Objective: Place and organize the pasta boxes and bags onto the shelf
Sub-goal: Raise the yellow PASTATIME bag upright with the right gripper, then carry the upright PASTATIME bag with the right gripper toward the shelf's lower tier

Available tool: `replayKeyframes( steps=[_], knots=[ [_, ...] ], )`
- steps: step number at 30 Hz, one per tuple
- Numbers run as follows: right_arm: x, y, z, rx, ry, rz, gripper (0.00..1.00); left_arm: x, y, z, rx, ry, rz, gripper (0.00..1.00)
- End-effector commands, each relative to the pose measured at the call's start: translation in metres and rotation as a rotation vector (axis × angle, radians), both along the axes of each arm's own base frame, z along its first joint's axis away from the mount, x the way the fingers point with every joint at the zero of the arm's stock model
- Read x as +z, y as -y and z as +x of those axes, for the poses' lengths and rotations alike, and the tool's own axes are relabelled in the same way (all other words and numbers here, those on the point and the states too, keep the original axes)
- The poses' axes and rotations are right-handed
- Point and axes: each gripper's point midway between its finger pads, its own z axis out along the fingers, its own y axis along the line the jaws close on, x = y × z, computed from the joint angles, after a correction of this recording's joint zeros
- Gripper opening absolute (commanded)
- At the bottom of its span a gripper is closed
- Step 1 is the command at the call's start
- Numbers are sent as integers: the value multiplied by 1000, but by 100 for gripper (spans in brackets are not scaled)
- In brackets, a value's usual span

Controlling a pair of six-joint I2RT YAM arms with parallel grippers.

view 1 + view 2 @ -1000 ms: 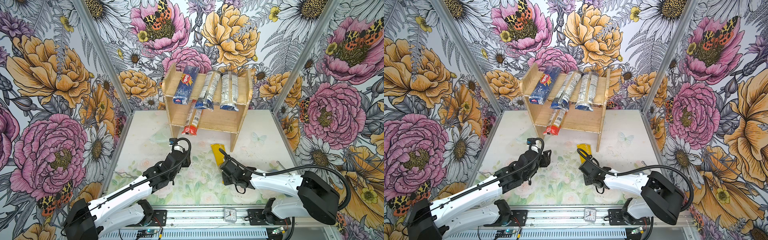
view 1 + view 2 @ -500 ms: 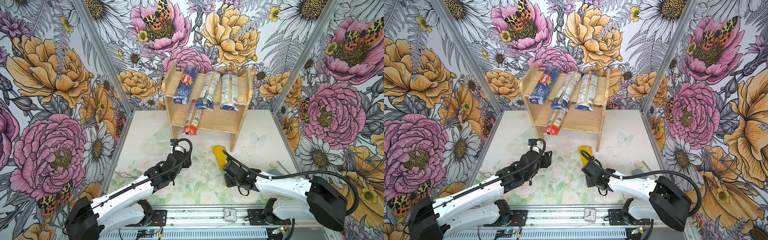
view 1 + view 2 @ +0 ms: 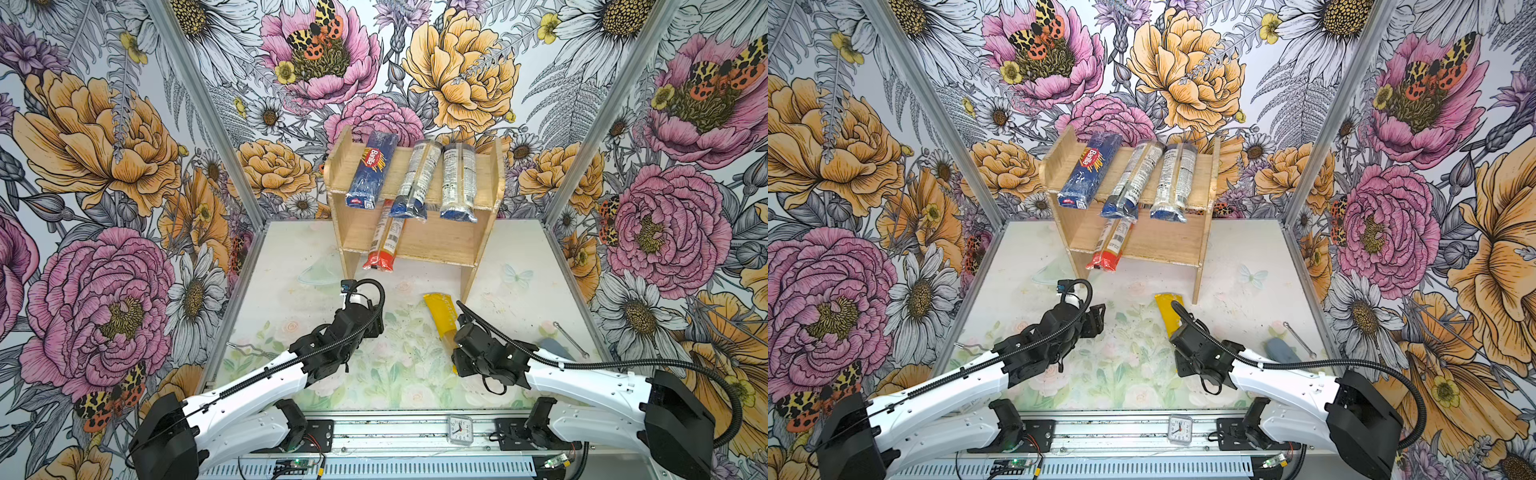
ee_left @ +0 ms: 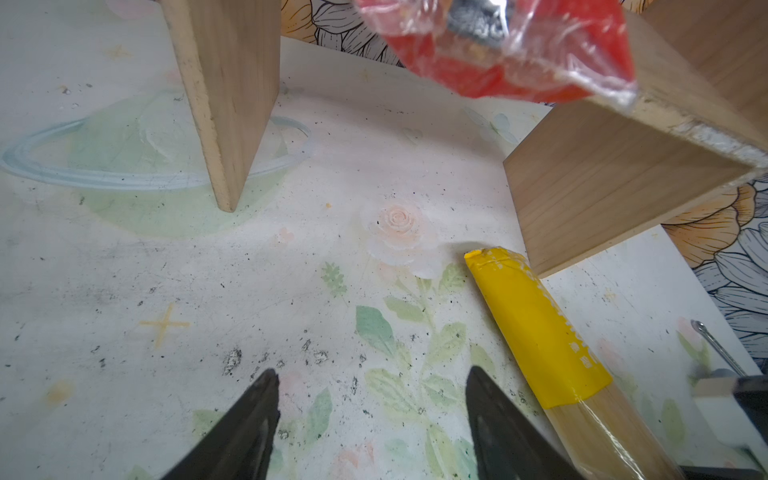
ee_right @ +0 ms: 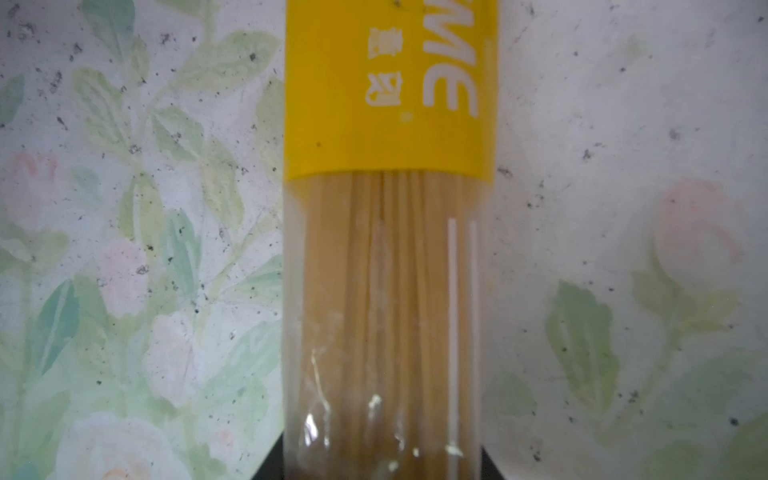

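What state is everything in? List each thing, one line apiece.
shelf: upright at the back of the table.
Barilla pack: lying on the top tier, front end overhanging.
clear blue-ended packs: lying on the top tier, blue ends overhanging.
red-ended pack: lying on the lower tier, red end overhanging.
yellow pack: on the table, gripped.
left gripper: jaws open, empty.
right gripper: jaws shut on the yellow pack.
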Motion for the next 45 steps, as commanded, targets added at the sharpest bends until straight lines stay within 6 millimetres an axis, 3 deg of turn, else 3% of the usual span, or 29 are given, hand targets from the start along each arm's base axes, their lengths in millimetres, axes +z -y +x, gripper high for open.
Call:
replayKeyframes(
  steps=[1, 6, 9, 27, 45],
  knots=[
    [35, -15, 20, -27, 135, 119, 0, 0, 3, -3, -15, 9, -25, 73],
    [47, -17, 21, -24, 161, 157, 0, -2, 4, -3, -17, 3, -24, 83],
    [52, -19, 21, -17, 165, 170, 0, 0, 5, -3, -18, 7, -28, 99],
    [81, -29, 22, 3, 205, 242, 0, -3, 4, -3, -17, 2, -25, 99],
    [142, -39, 31, 2, 319, 357, 0, -8, 5, -3, -18, -4, -26, 99]
  ],
)
